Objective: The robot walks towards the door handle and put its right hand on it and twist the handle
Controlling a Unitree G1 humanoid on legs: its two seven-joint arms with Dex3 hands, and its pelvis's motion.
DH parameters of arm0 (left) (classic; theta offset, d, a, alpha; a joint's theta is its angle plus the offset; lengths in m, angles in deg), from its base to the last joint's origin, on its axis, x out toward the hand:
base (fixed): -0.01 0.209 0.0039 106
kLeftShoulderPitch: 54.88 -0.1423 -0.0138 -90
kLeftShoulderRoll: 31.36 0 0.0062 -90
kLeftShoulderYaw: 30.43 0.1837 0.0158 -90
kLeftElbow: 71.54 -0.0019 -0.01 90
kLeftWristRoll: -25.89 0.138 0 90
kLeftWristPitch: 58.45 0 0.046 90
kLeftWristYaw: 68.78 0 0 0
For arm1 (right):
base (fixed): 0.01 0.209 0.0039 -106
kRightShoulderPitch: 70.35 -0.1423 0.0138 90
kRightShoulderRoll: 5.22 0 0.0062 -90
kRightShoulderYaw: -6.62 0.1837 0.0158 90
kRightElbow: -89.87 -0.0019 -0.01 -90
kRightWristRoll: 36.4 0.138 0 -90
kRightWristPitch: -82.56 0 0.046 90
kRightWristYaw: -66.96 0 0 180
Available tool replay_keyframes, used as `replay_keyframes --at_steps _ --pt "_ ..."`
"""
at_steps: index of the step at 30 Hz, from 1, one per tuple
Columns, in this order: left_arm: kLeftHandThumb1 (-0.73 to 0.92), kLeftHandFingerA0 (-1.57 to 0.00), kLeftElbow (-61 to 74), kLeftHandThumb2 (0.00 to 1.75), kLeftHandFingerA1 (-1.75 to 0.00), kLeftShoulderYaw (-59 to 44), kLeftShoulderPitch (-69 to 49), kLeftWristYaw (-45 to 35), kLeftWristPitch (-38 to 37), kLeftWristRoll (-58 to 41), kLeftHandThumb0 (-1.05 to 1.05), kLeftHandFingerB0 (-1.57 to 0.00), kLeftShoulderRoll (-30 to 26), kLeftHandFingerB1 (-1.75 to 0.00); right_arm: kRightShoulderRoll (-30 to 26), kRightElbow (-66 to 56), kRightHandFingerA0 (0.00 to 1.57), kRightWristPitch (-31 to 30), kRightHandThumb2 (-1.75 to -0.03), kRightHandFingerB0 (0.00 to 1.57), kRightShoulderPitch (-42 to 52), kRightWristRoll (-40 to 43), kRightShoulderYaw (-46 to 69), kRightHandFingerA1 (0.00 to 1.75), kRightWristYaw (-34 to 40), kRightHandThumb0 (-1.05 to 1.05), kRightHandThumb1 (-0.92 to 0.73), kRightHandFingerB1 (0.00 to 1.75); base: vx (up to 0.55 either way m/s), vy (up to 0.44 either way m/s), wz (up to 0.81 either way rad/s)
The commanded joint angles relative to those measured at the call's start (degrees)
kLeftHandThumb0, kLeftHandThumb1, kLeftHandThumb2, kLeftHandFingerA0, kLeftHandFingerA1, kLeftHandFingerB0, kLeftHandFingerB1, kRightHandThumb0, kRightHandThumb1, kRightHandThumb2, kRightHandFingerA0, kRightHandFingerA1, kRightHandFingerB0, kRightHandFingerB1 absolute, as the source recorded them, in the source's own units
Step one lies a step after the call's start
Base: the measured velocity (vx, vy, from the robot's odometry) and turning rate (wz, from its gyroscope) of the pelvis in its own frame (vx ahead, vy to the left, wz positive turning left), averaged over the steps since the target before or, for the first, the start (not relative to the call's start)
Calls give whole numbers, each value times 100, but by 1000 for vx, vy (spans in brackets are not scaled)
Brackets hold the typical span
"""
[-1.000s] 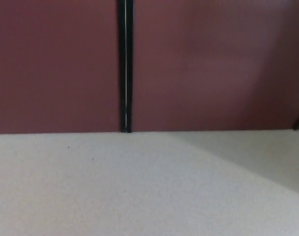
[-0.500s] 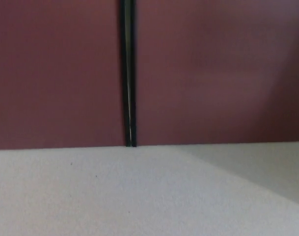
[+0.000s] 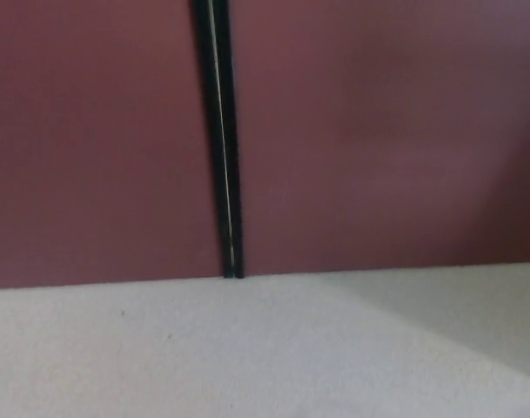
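No hand or handle is seen, so finger state cannot be told; the dark seam (image 3: 221, 139) should be kept centred, the maroon door (image 3: 378, 131) approached squarely

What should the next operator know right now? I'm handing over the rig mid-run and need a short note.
Left hand: not in view. Right hand: not in view.
The head view shows only dark red door panels, the black vertical gap between them, and pale floor below.
The door handle is not in view.
Done: the robot faces the doors at close range.
Left: find the handle, place the right hand on it, twist.
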Motion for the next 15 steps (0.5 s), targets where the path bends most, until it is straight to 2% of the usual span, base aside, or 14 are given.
replay_keyframes --at_steps 1,6,10,15 --pt "60 -53 -38 57 -46 35 -187 -36 -59 40 -19 -38 18 -38 -22 70 59 15 -70 41 131 106 -20 51 -25 -41 -48 43 304 8 3" --pt "60 -56 -34 57 -47 59 -200 10 -42 51 -18 -39 22 -38 -6 67 59 29 -70 40 148 123 -37 51 -21 -41 -48 43 143 -11 4" --pt "60 -58 4 58 -49 12 -244 -111 30 -24 -20 -38 8 -38 8 88 61 1 -70 40 163 197 14 52 -100 -41 -48 43 118 -145 5" --pt "61 -58 4 58 -50 -37 -272 -171 49 -67 -19 -39 22 -38 -5 52 59 82 -70 40 216 243 -4 52 -188 -41 -48 44 110 160 -8"
